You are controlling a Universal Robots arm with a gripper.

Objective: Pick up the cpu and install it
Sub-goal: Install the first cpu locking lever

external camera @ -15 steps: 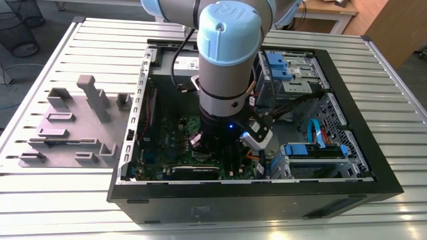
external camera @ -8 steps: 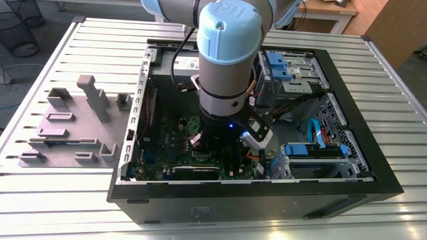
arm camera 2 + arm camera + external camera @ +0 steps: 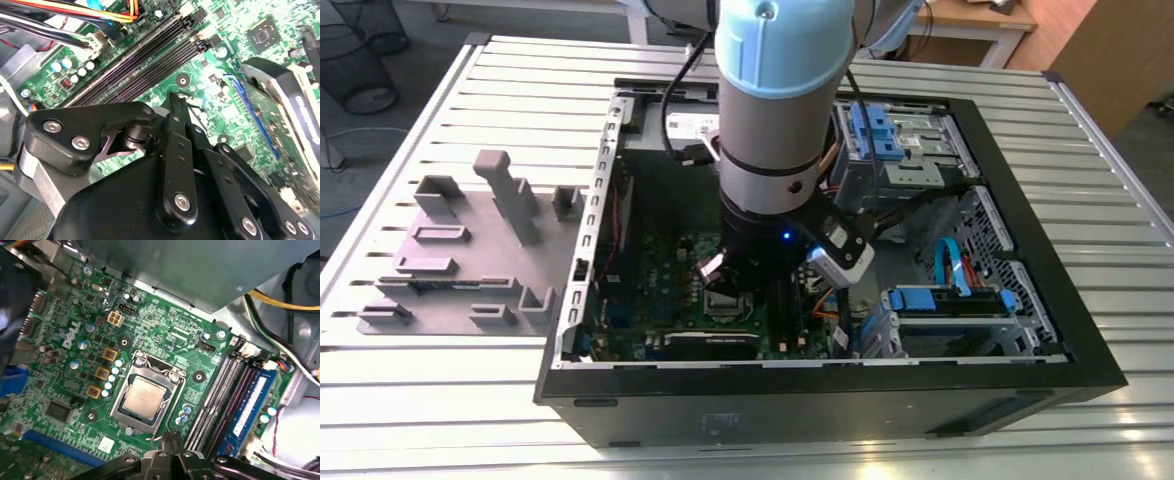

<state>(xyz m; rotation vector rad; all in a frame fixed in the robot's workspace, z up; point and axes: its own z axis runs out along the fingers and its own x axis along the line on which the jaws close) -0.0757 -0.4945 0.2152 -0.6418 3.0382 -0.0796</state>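
Observation:
The cpu (image 3: 144,397), a small silvery square, lies flat inside the dark metal socket frame (image 3: 119,409) on the green motherboard (image 3: 165,340). In the first wrist view my gripper (image 3: 171,437) hovers just off one corner of the socket. Its two thin black fingers are pressed together with nothing between them, so it is shut and apart from the chip. The second wrist view shows the black finger linkage (image 3: 175,165) above the board beside the memory slots (image 3: 140,65). In the exterior view the arm (image 3: 774,150) reaches straight down into the open computer case (image 3: 1041,250) over the socket area.
Memory slots (image 3: 220,395) with a blue module (image 3: 250,402) run beside the socket. Cable bundles (image 3: 65,22) and an expansion card (image 3: 292,107) lie close to the wrist. Lilac-grey holder blocks (image 3: 467,250) stand on the slatted table at the exterior view's left.

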